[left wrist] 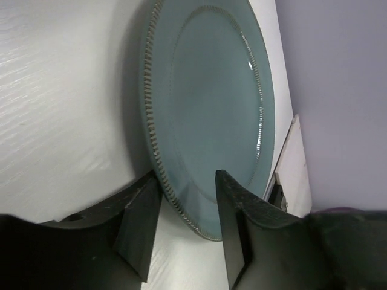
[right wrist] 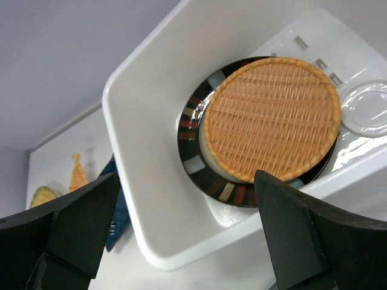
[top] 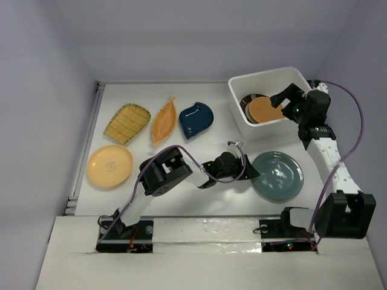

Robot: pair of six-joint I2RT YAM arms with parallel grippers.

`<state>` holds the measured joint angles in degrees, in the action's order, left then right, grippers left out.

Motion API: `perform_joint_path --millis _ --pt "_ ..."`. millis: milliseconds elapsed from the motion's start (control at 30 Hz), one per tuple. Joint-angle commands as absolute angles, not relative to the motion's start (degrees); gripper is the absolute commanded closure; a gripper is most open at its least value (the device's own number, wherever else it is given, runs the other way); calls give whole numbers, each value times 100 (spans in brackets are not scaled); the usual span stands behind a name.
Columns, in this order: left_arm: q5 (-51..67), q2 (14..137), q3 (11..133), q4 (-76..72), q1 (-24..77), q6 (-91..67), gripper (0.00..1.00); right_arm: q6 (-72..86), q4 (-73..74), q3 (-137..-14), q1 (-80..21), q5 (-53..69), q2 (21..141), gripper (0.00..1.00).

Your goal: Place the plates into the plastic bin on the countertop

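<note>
The white plastic bin (top: 237, 107) stands at the back right of the countertop (top: 211, 148). In it the orange woven plate (top: 264, 110) lies on the striped-rim plate (top: 248, 103). My right gripper (top: 284, 99) is open and empty above the bin's near wall (right wrist: 145, 181); the woven plate (right wrist: 272, 118) and the striped plate (right wrist: 193, 130) show beyond the right gripper (right wrist: 186, 181). The grey-blue plate (top: 278, 176) lies flat in front of the bin. My left gripper (top: 249, 169) is open at its left edge, and in the left wrist view the plate's rim (left wrist: 211, 103) sits between the fingers of this gripper (left wrist: 187, 181).
On the left lie the navy leaf plate (top: 196, 119), the orange boat plate (top: 164, 120), the yellow ribbed plate (top: 127, 122) and the plain yellow-orange round plate (top: 109, 165). A metal rail (top: 84, 151) runs along the left edge. Walls enclose the table.
</note>
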<state>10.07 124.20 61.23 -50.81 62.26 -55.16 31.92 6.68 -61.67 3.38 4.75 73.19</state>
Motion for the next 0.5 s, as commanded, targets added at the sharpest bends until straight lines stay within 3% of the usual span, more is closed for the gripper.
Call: perform_joint_path --millis 0,133,167,233,400,433,467 --pt "774 12647 5898 -5071 6258 -5774 61 3348 97 -5785 352 905 6778 2" --pt "581 12823 5924 -5203 6258 -5985 82 3480 -104 -5302 352 1239 6154 5" --pt "554 12832 5915 -5281 6258 -6003 93 3524 -192 -5187 352 1309 6031 5" --pt "467 12789 5889 -5352 6258 -6029 100 3647 -272 -4836 352 1494 5661 6" --pt "448 12385 5187 -6177 6004 -6178 100 3674 -501 -4053 282 1906 4993 3" --pt "509 12105 4959 -6388 5925 -6231 100 3674 -571 -3878 220 2020 4818 8" --pt "562 11937 4444 -6877 5828 -6284 100 3674 -754 -3702 168 2169 4738 30"
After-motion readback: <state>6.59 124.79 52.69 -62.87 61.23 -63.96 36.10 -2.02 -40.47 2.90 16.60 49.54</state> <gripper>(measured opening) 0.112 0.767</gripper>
